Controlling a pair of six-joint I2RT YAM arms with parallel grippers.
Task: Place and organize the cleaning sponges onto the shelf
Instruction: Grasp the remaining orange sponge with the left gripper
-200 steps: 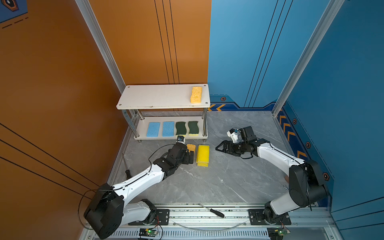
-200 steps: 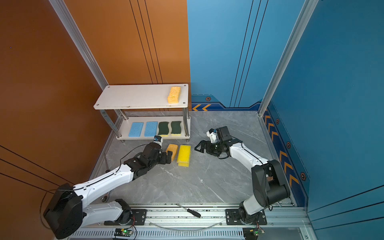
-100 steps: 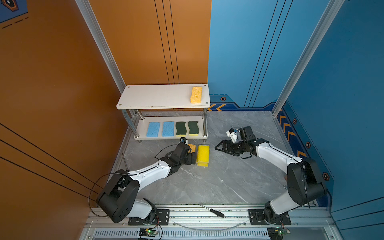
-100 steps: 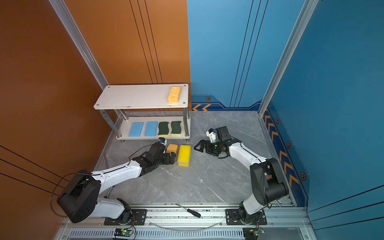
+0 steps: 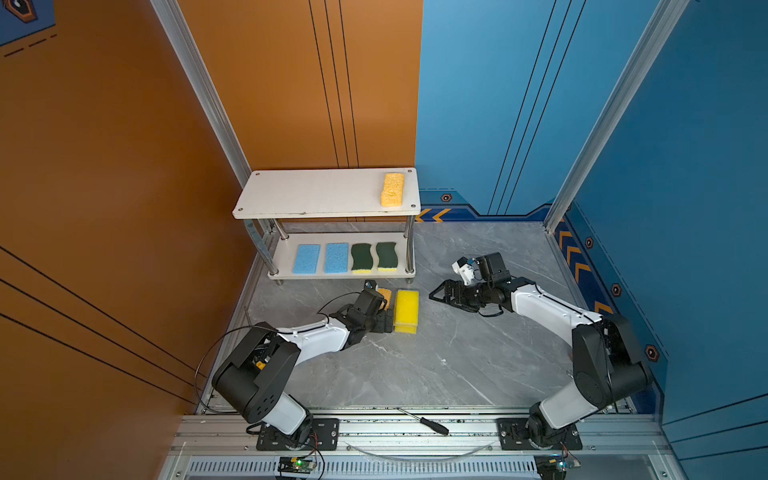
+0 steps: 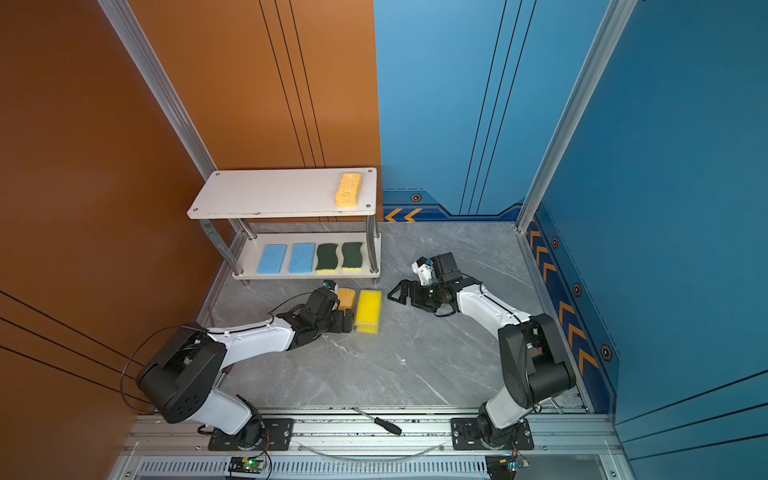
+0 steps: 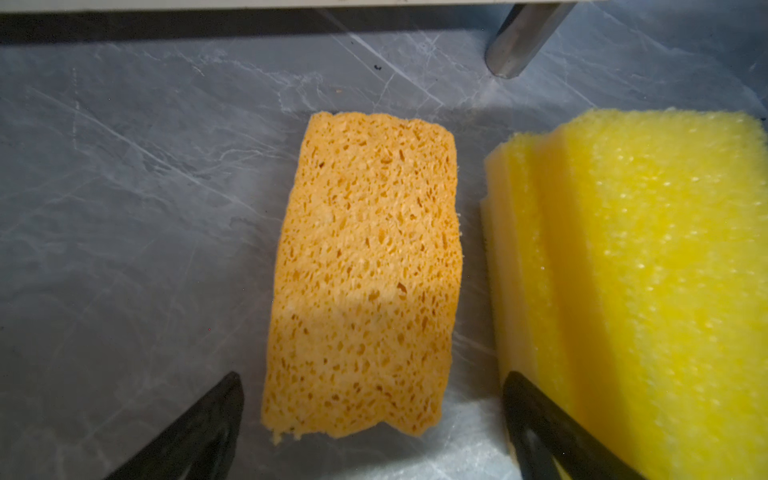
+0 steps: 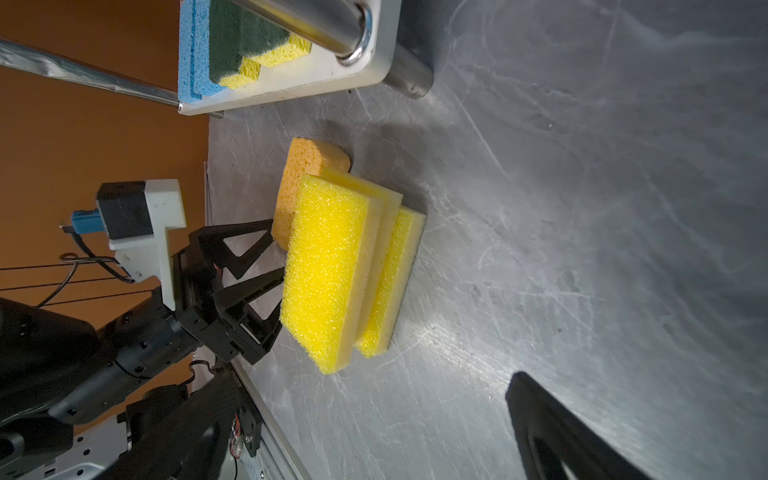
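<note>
Folding inward since a second ago, our left arm keeps the left gripper [image 7: 372,376] spread wide astride the orange sponge [image 7: 365,270], mid-frame, beside yellow sponges [image 7: 644,270]; our right gripper [image 5: 436,293] gapes too.

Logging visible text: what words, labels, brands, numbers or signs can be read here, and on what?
Words, brands, numbers: none readable.
Signs: orange chevrons on the back wall's trim, pointing left.
More orange chevrons along the right wall's trim.
Hexagon badge high on the orange wall: cut off, no text.
Sponges, shelf: no print visible.
</note>
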